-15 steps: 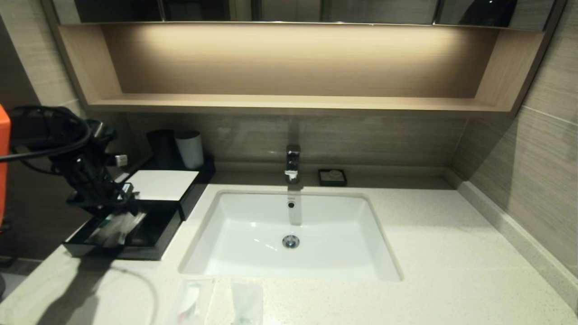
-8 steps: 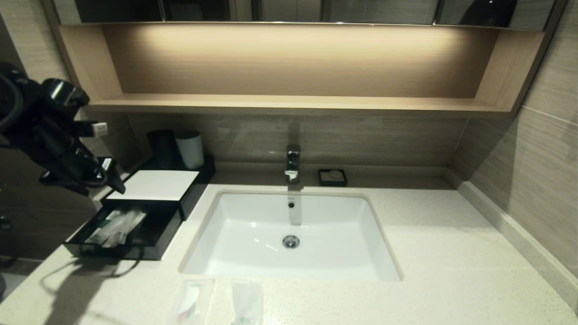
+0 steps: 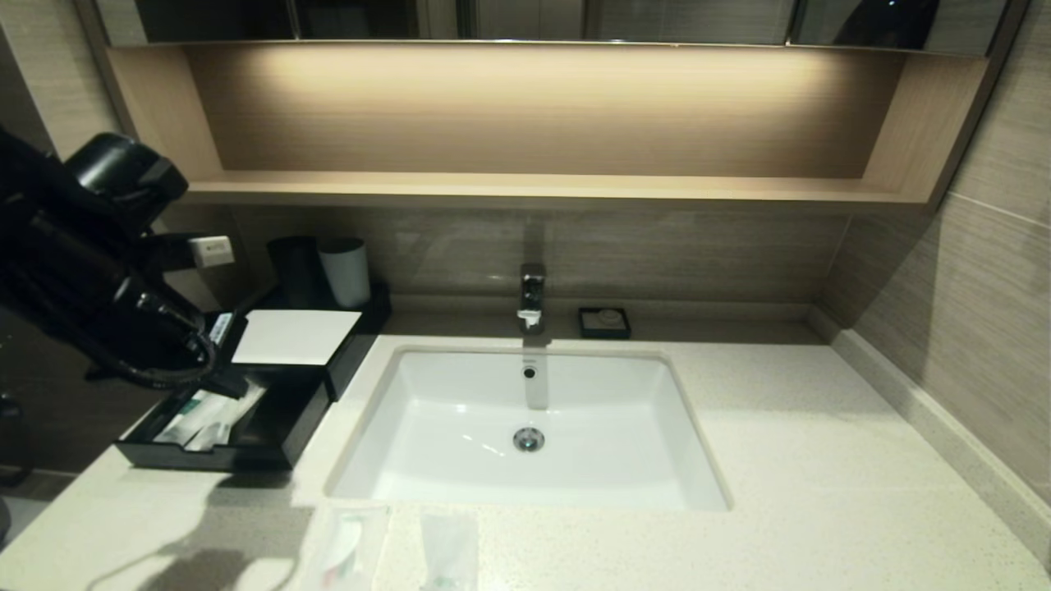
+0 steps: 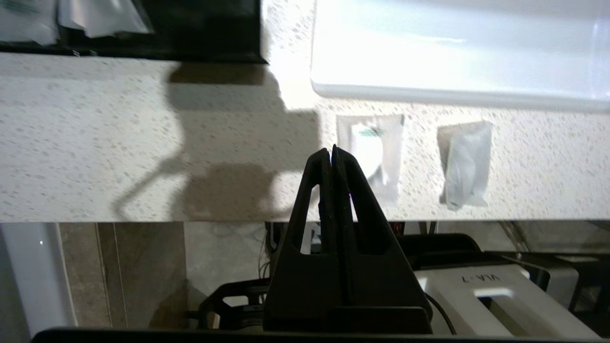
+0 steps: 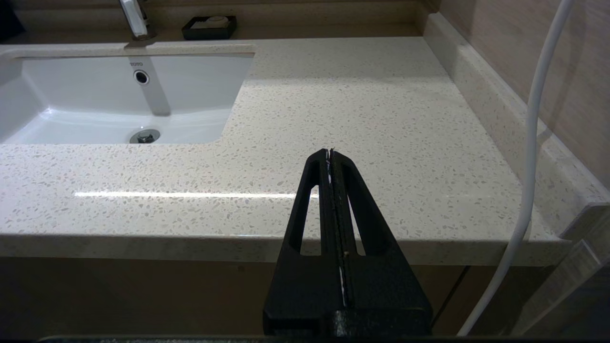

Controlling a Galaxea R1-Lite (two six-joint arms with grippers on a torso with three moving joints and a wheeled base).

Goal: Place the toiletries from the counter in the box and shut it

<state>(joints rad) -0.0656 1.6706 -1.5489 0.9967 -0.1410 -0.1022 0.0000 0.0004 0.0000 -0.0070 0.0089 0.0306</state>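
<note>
Left claw (image 3: 234,384) hangs over the counter in front of the box's (image 3: 283,439) open drawer.

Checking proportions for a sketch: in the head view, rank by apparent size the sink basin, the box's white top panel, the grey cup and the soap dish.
1. sink basin
2. white top panel
3. grey cup
4. soap dish; near the cup in size, so that order is unsure.

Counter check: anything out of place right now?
Two sachets lie on the counter by the sink's front edge; the box drawer stands open, holding wrapped items. Nothing spilled or damaged.
</note>
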